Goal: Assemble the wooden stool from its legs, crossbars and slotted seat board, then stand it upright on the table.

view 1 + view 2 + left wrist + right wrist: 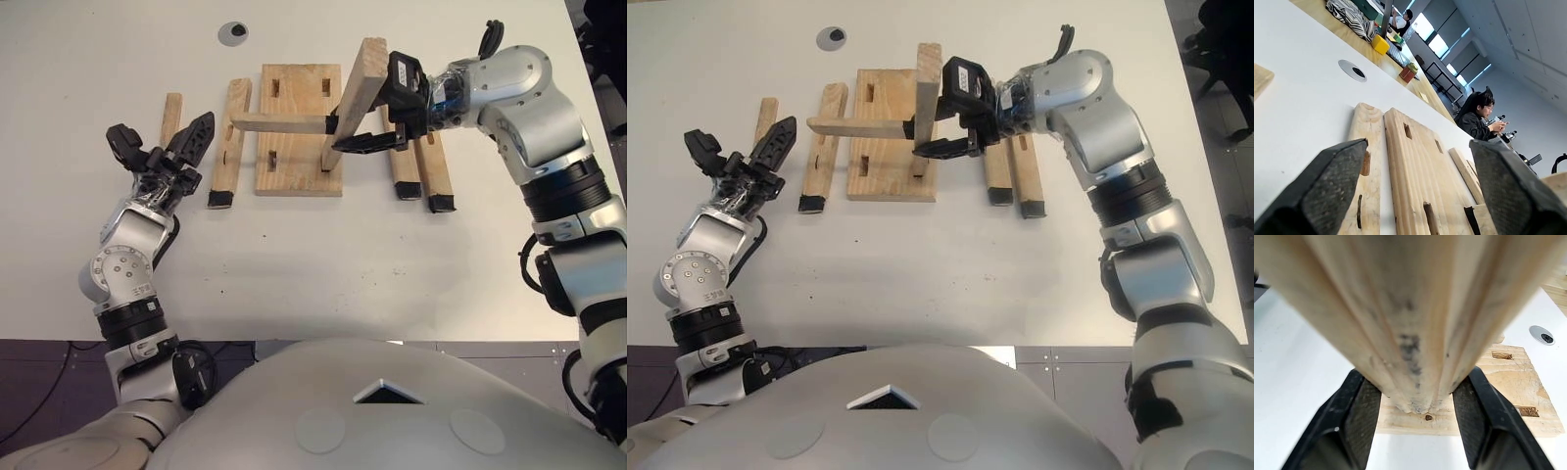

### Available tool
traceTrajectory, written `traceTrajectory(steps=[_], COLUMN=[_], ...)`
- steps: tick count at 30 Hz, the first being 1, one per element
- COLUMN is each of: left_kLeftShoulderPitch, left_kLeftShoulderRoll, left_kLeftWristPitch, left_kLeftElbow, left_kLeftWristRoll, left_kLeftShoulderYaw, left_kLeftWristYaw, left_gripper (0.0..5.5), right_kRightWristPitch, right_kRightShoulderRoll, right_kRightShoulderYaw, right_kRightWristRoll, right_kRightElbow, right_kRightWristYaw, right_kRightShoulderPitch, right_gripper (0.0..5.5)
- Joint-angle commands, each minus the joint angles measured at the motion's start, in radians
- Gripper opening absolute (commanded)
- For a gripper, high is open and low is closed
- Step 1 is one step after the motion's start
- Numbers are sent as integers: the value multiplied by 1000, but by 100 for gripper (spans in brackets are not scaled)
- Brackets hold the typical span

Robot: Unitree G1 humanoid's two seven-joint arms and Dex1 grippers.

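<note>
Right wrist view: right fingers (1359, 418) clamp leg (1415, 323); left wrist view: left fingers (1317, 191) part open, empty.

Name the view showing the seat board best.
Left eye view: the seat board is seen from above, outline and slots clear, partly covered by the leg in the right gripper. The right eye view matches. The left wrist view skims it at a low angle; the right wrist view shows part behind the leg.

Open lab — long worktables (1393, 66), tall windows (1437, 45).
</note>
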Motion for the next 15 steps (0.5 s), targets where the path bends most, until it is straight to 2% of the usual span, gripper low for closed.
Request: traceTrajectory(steps=[1, 10, 15], left_kLeftShoulderPitch=[-67, -57, -65], left_kLeftShoulderRoll=[69, 59, 58], left_kLeftWristPitch=[62, 64, 55], left_kLeftElbow=[12, 13, 22], left_kLeftWristRoll=[6, 8, 14], left_kLeftShoulderYaw=[-4, -1, 6], left_kLeftWristYaw=[22, 25, 31], left_gripper=[382, 382, 382], right_kRightWristPitch=[283, 204, 160], right_kRightShoulderRoll=[-27, 18, 13], right_kRightShoulderYaw=[321, 254, 283], right_kRightWristRoll=[-190, -221, -246], right_kRightElbow=[252, 500, 456], right_kRightWristYaw=[119, 107, 103], right_kRightShoulderPitch=[322, 183, 195], right_gripper=[204, 204, 204])
